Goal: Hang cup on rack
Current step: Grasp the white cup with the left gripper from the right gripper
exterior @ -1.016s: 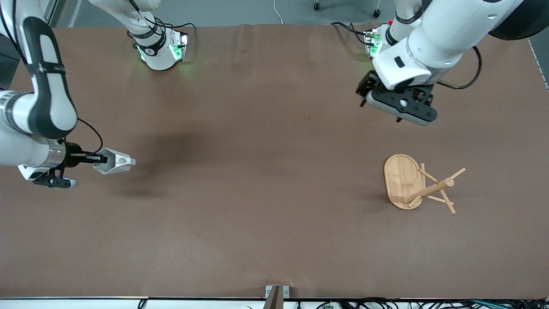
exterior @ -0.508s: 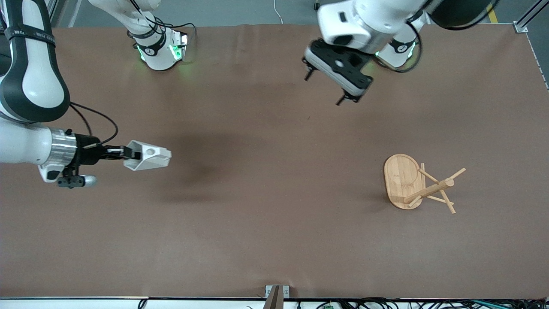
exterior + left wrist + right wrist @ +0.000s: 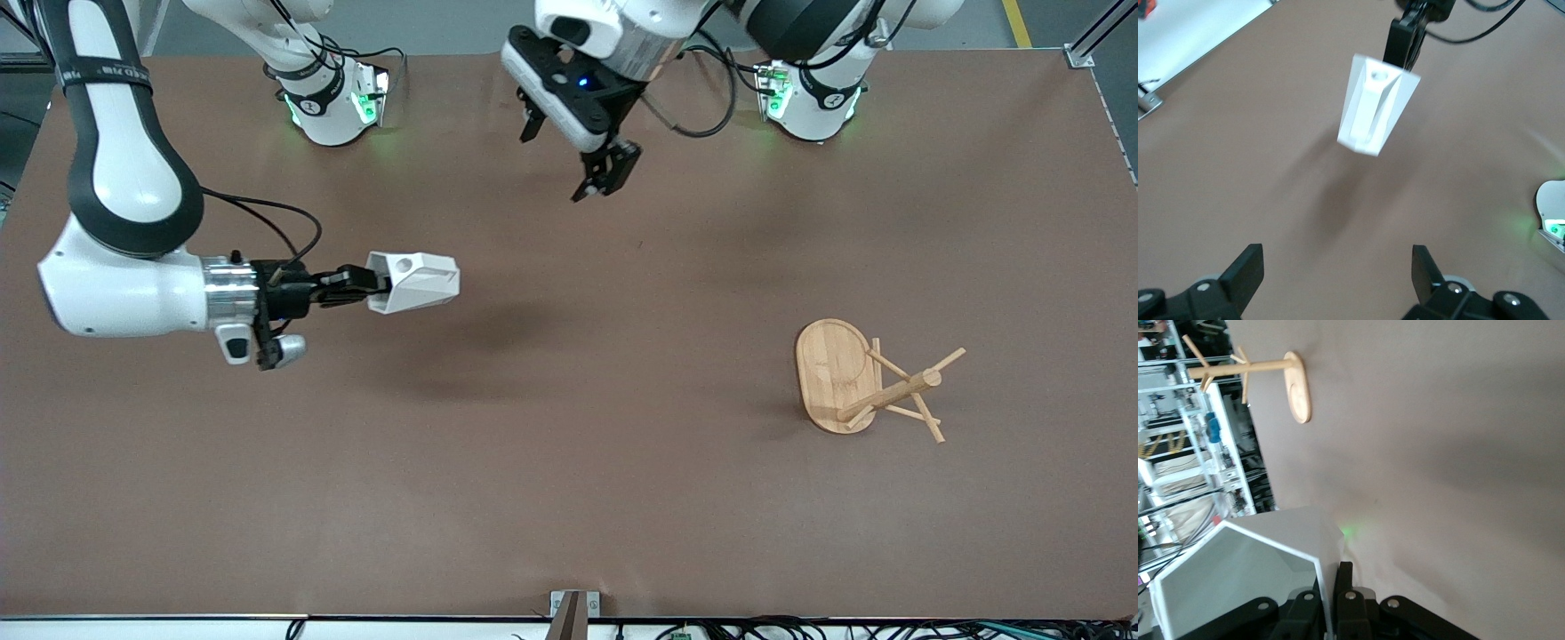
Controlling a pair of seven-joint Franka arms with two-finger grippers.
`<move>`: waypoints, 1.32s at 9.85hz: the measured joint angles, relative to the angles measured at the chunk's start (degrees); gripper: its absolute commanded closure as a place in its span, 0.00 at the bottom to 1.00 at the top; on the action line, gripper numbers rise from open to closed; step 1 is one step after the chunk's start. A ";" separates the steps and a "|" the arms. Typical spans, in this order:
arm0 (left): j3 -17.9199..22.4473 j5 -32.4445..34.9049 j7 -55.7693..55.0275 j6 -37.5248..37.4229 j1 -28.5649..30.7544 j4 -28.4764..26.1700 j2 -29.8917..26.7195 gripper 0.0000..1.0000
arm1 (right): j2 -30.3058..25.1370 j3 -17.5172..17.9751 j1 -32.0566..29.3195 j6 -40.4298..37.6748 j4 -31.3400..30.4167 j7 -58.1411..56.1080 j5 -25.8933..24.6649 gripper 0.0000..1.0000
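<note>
The white faceted cup [image 3: 416, 281] hangs in the air over the brown table, toward the right arm's end, lying on its side. My right gripper [image 3: 378, 286] is shut on its rim wall, with the thin wall pinched between the fingers [image 3: 1346, 587] in the right wrist view. The cup [image 3: 1375, 107] also shows in the left wrist view, its handle hole turned up. The bamboo rack [image 3: 876, 387] stands upright on its oval base, toward the left arm's end. My left gripper [image 3: 564, 158] hovers open over the table's middle near the bases, with nothing between its fingers [image 3: 1248, 273].
Both arm bases [image 3: 333, 107] [image 3: 809, 98] with green lights stand along the table edge farthest from the front camera. A small metal bracket [image 3: 573, 607] sits at the edge nearest that camera. Shelving [image 3: 1198, 473] shows past the table edge in the right wrist view.
My right arm has carried the cup from the table's end toward the middle. My left arm has swung from over the rack's end to over the middle near the bases.
</note>
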 measured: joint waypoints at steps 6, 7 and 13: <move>-0.44 0.00 3.37 4.71 -2.13 0.03 5.28 0.00 | -0.02 4.36 0.11 0.25 -5.77 -5.38 12.28 1.00; -0.45 0.00 3.37 4.71 -2.47 0.02 5.93 0.00 | -0.02 4.75 0.12 0.25 -6.19 -5.49 13.90 1.00; -0.46 0.03 7.52 4.68 -2.69 -0.05 7.82 0.00 | -0.02 6.13 0.11 0.11 -6.54 -5.87 15.32 1.00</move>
